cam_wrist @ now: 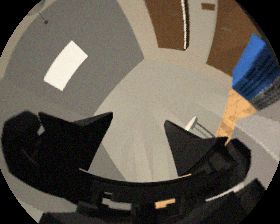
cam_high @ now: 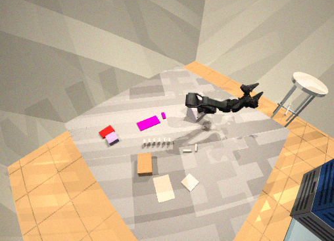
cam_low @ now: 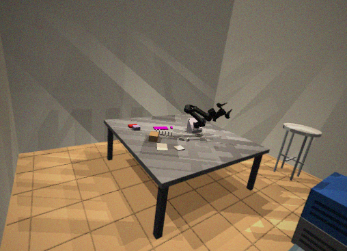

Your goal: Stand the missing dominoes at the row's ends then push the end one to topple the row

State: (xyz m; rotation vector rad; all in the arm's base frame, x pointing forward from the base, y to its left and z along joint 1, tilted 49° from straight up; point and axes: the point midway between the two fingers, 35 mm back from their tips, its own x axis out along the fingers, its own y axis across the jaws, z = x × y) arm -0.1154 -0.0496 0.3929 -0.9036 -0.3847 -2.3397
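A row of several pale dominoes (cam_high: pixel 159 140) stands upright on the grey table (cam_high: pixel 217 200) (cam_low: pixel 191 164), evenly spaced. Right of the row, one loose pale domino (cam_high: pixel 187 151) lies flat, and a second loose pale domino (cam_high: pixel 196 148) is beside it, at an angle to it; whether this one lies or stands is hard to tell. My gripper (cam_high: pixel 260 88) (cam_low: pixel 229 107) (cam_wrist: pixel 139 119) is open and empty, raised high and far to the right of the dominoes. The wrist view shows its spread fingers against the walls, with no domino in sight.
An orange block (cam_high: pixel 144 163) (cam_low: pixel 154 137) is in front of the row. A cream rectangle (cam_high: pixel 164 188) and a cream square (cam_high: pixel 190 182) lie nearer the front. A magenta slab (cam_high: pixel 148 123) and small magenta piece (cam_high: pixel 163 115) are behind. A red block (cam_high: pixel 106 131) and lilac block (cam_high: pixel 112 138) are left.
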